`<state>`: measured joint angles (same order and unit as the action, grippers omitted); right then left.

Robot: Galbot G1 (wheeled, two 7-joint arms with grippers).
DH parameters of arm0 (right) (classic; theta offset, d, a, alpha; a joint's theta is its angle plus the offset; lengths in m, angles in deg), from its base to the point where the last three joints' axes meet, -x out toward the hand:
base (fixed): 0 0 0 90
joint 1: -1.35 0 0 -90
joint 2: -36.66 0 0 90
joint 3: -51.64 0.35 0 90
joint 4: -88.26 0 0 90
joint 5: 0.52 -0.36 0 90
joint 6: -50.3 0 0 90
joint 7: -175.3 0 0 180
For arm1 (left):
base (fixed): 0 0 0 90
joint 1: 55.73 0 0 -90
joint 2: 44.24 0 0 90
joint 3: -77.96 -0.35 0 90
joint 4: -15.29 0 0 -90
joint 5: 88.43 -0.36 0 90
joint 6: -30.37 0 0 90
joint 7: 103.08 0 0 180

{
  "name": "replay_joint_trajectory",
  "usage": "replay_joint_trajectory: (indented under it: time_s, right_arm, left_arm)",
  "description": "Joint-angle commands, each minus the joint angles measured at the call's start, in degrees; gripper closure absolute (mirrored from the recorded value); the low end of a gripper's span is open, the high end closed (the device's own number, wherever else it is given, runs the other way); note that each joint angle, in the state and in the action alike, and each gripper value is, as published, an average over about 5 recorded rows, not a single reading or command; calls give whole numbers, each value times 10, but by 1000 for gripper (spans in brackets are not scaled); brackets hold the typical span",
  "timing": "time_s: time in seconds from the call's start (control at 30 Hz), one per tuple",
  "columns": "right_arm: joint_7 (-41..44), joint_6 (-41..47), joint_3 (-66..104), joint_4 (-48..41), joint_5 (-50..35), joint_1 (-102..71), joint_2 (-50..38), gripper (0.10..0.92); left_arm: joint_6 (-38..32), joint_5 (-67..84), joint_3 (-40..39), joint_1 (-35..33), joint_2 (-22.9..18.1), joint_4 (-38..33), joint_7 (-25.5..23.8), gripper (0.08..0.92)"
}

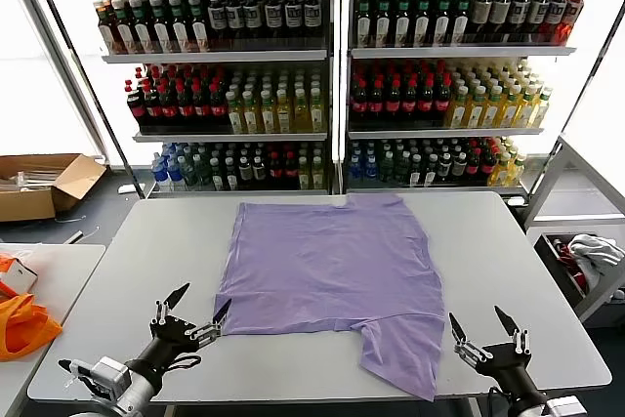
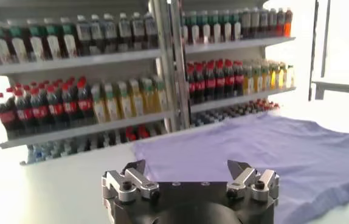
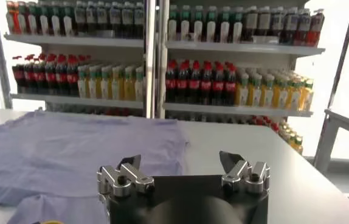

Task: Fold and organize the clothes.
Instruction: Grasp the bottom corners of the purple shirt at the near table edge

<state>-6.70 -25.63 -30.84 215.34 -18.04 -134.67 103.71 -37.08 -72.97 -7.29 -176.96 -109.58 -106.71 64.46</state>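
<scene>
Head view: lavender T-shirt (image 1: 332, 275) spread flat at centre of frame on grey table (image 1: 146, 271), plain side up, collar edge toward the right of the frame. Lower right part a sleeve lying spread out, reaching down to the table's near edge at lower centre-right. Some wrinkles, otherwise smooth.

Left gripper (image 1: 198, 311) at lower left of frame, fingers spread wide, nothing held, hovering just beside the shirt's lower left corner; cannot tell if the nearer fingertip touches the cloth. Right gripper (image 1: 482, 323) at lower right, fingers also spread wide and empty, just past the shirt's lower right sleeve, apart from it, over bare table.

Left wrist view: own gripper (image 2: 190, 168) with jaws parted at bottom centre, shirt (image 2: 284, 152) filling right half of frame. Right wrist view: own gripper (image 3: 181, 163) with jaws parted at bottom centre, shirt (image 3: 71, 152) across left half of frame.

Outward: drink shelves (image 1: 332, 75) packed with bottles across the top of the head view, behind the table. Cardboard box (image 1: 39, 187) on floor at left. Orange bag (image 1: 24, 324) on a side table at lower left edge. White-and-red cloth bundle (image 1: 591, 256) in a rack at right edge.
</scene>
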Motion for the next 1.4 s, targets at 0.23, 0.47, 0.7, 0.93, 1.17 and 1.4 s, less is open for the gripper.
replay_joint_trajectory:
  time_s: [0.23, 0.47, 0.7, 0.93, 1.17, 1.4]
  right_arm:
    - [-39, 45, -86, 5, 11, -21, 8, 203]
    - [-46, 45, -122, -7, 37, -18, 20, 204]
    - [-47, 44, -122, -25, 36, -16, 16, 343]
    - [-46, 42, -125, -35, 31, -10, 18, 551]
    - [-46, 40, -127, -36, 31, -5, 20, 750]
    - [-38, 29, -120, -27, 30, -8, 15, 911]
  left_arm:
    - [53, 10, -60, 45, 11, 69, 25, 177]
    - [47, 21, -61, 61, 5, 77, 23, 177]
    - [44, 23, -60, 73, 0, 100, 22, 189]
    - [44, 30, -57, 63, -4, 92, 21, 350]
    - [43, 34, -55, 60, 1, 95, 18, 549]
    - [41, 45, -50, 55, 1, 88, 21, 740]
